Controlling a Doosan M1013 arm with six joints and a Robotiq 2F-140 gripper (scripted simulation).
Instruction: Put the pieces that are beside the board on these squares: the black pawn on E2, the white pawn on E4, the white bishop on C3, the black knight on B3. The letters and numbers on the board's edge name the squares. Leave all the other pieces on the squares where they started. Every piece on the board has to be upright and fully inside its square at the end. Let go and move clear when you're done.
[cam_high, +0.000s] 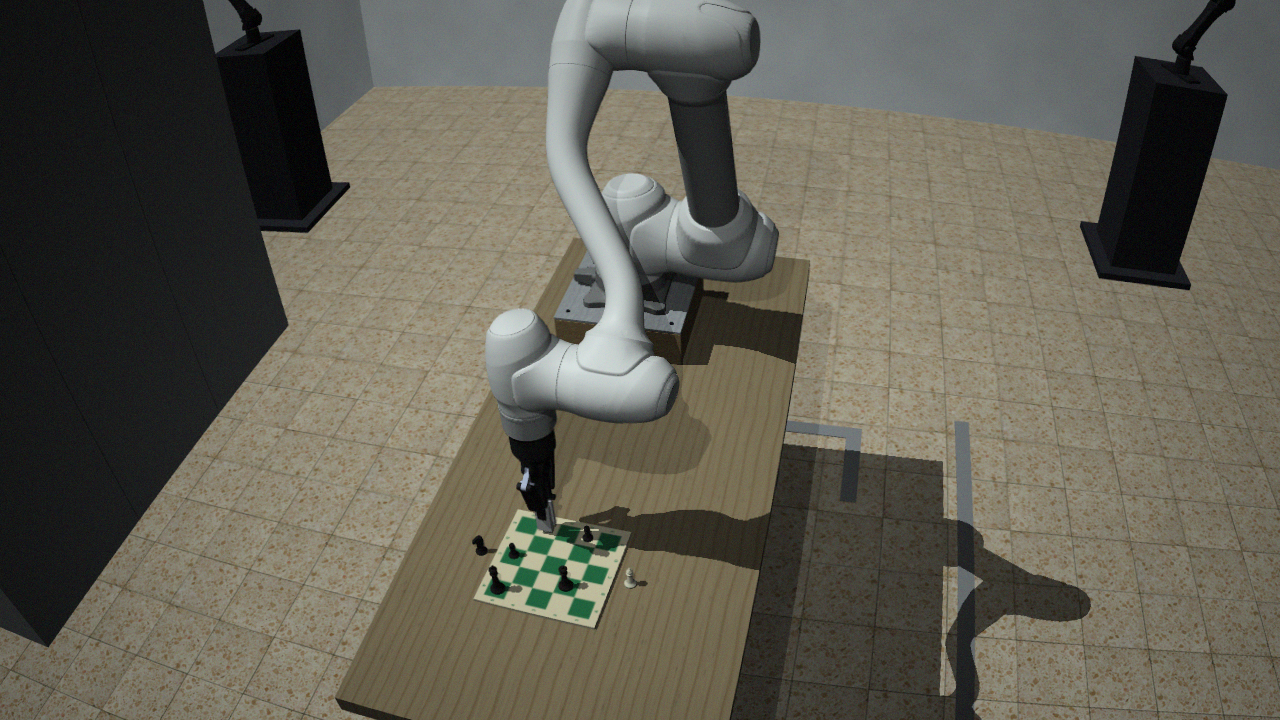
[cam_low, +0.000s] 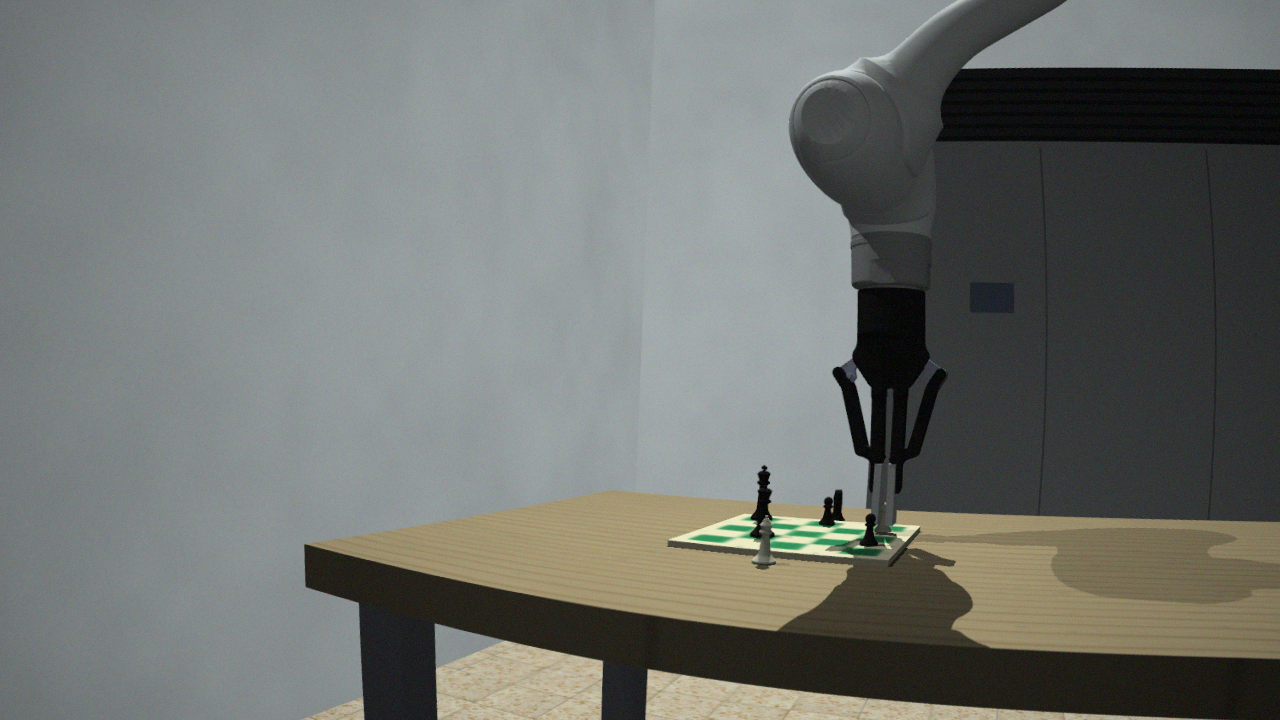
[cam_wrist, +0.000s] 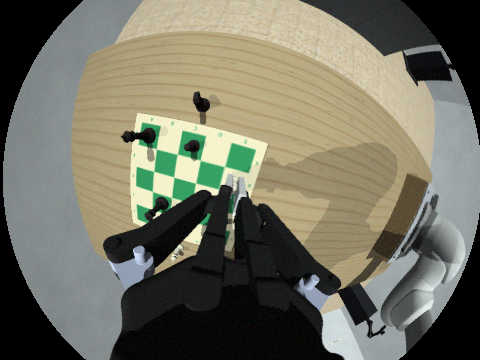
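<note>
The gripper (cam_high: 547, 526) (cam_low: 884, 519) (cam_wrist: 235, 179) is low over E4 of the board (cam_high: 603, 592) (cam_low: 693, 541) (cam_wrist: 261, 146), shut on the white pawn (cam_low: 884, 531), which is upright with its base at board level and mostly hidden by the fingers. The black pawn (cam_high: 587, 533) (cam_low: 869, 531) stands upright on E2; the fingers hide it in the wrist view. The black knight (cam_high: 480, 545) (cam_low: 837, 505) (cam_wrist: 201, 103) stands off the board beyond row 5. The white bishop (cam_high: 630, 578) (cam_low: 763, 546) (cam_wrist: 177, 252) stands off the board on the row 1 side.
A black king (cam_high: 496, 582) (cam_low: 763, 479) (cam_wrist: 146, 135) stands on A5, a second black pawn (cam_high: 512, 551) (cam_low: 827, 513) (cam_wrist: 191, 146) on C5, and another tall black piece (cam_high: 564, 580) (cam_wrist: 161, 203) on B2. The arm's shadow falls across the table.
</note>
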